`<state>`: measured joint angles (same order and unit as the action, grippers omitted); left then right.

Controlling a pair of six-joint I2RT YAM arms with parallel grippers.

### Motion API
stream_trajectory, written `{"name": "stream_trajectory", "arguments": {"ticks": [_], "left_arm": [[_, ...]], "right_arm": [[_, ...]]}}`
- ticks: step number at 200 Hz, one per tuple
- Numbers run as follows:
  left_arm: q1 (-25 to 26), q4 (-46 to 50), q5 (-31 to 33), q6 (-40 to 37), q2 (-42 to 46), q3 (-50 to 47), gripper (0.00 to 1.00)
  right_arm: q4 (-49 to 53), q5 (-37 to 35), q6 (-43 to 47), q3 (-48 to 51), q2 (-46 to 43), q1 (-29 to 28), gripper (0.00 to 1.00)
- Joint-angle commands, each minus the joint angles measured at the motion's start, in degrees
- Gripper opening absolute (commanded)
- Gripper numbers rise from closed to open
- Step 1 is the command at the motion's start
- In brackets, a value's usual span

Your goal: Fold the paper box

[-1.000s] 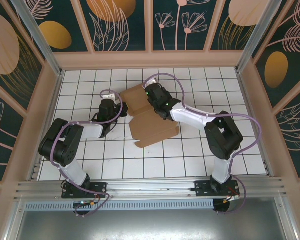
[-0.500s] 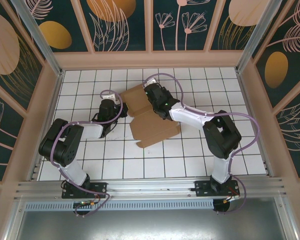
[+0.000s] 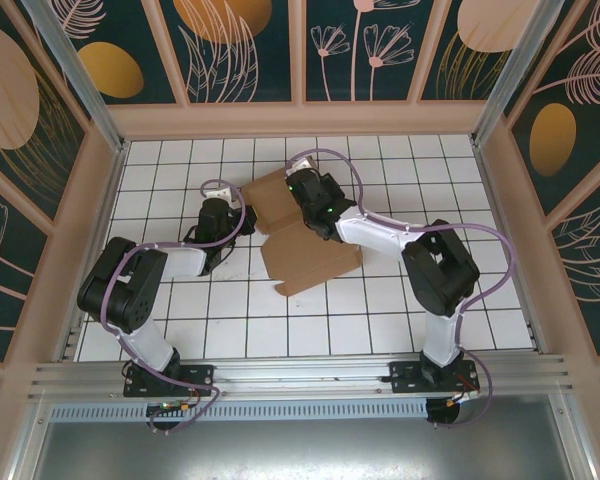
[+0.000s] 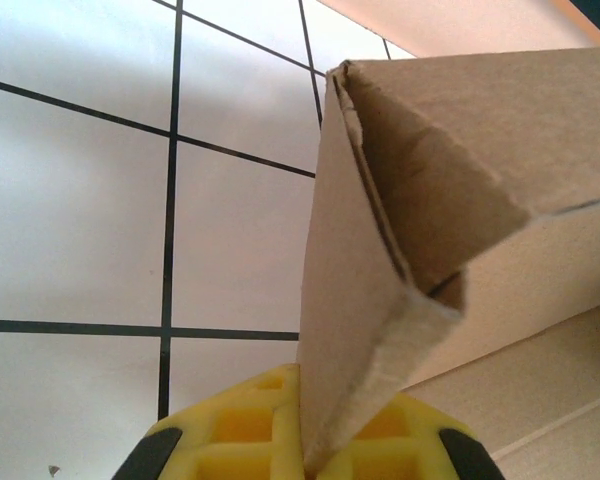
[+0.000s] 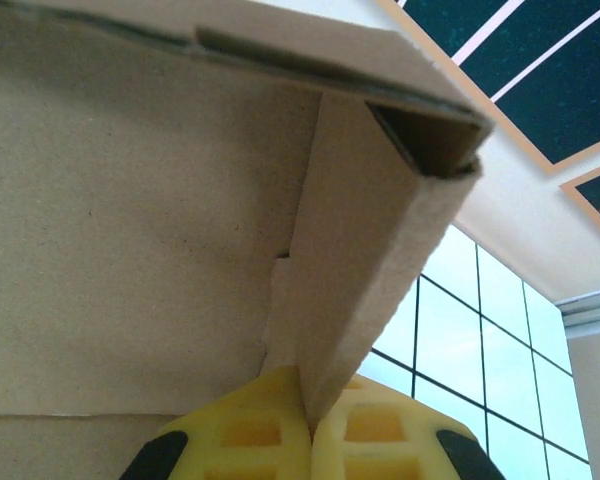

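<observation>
Up close, L fingers (image 4: 230, 440) / R fingers (image 5: 242, 432) pinch paper box (image 4: 342, 300).

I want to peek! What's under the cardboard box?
The paper box lies on the white tiled floor. Tiles show all around it. Whatever is directly beneath the cardboard is covered, so I cannot tell.

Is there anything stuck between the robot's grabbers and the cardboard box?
No, nothing visible. The left gripper and the right gripper each pinch a folded flap of the paper box directly.
</observation>
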<state>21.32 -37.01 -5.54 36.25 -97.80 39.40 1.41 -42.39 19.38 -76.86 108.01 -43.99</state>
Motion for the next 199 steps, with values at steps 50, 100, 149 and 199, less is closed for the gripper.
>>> {"name": "stream_trajectory", "arguments": {"ticks": [50,100,149,199], "left_arm": [[0.4,-2.9,-1.3,1.7,-1.8,2.2,0.0],[0.4,-2.6,-1.2,1.6,-1.8,2.3,0.0],[0.4,-2.4,-1.2,1.8,-1.9,2.4,0.0],[0.4,-2.2,-1.4,2.0,-2.3,2.8,0.0]], "right_arm": [[0.0,0.1,-2.4,0.4,-3.0,-0.3,0.11],[1.0,0.5,-3.4,-0.3,-2.9,-0.3,0.01],[0.8,8.3,-8.4,1.1,-8.2,1.0,0.56],[-2.2,21.3,-12.5,6.0,-16.6,3.7,0.8]]}}
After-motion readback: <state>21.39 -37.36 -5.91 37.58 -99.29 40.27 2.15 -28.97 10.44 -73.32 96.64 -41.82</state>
